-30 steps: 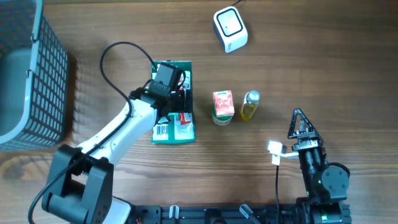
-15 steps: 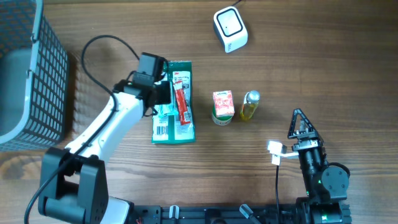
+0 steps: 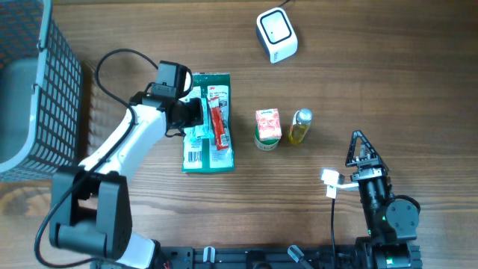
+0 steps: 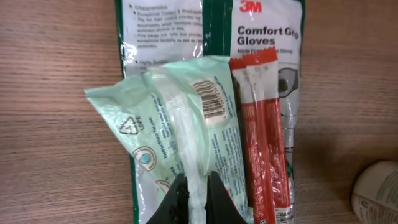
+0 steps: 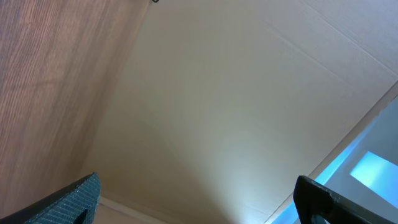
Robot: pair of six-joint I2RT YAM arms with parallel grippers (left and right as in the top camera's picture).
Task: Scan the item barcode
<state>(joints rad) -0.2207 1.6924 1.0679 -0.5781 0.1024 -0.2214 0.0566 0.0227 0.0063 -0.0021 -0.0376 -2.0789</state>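
A pale green packet (image 4: 168,137) with a barcode (image 4: 210,102) near its far end lies on top of a green 3M gloves package (image 3: 210,153). My left gripper (image 4: 198,186) is shut on the packet's raised middle seam, and in the overhead view the left gripper (image 3: 196,112) comes in from the left. A red sachet (image 4: 267,137) lies right of the packet. The white scanner (image 3: 276,33) stands at the far edge. My right gripper (image 3: 361,151) is parked at the front right, open, roughly level and holding nothing; the right wrist view shows only the right gripper (image 5: 199,205) against wood and a pale panel.
A small red carton (image 3: 267,127) and a yellow bottle (image 3: 300,127) stand right of the gloves package. A dark mesh basket (image 3: 52,82) fills the far left edge. The table (image 3: 373,82) is bare wood between the scanner and the right arm.
My left gripper has moved a little to the left over the gloves package and closed from open onto the green packet's seam. The right arm has not moved.
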